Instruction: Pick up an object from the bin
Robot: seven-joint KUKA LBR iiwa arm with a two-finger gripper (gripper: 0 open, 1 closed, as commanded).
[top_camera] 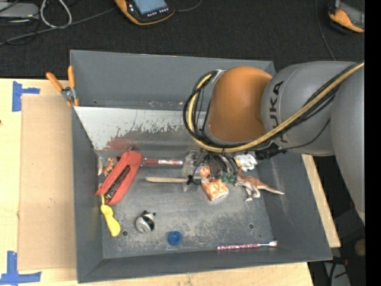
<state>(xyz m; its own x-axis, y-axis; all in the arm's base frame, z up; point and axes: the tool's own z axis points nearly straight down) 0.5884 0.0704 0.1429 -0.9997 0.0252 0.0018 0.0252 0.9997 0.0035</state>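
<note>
While the end effector [198,173] hovers beside an orange block [215,189] at the bin's [86,189] centre, pickup looks pending.
Grip unreadable; next, clamp one item and lift.

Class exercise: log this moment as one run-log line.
gripper: low over middle of bin | nearest: orange-and-white block, tan toy dinosaur, wooden stick | held: cannot tell

Pretty clearly a robotics lab. There's a big grey KUKA arm [309,109] with cables [191,109] looped round it over a metal bin [172,70] of random bits. Loose wires [50,8] and a handheld control unit [143,3] with a screen lie on the dark surface behind.
</note>
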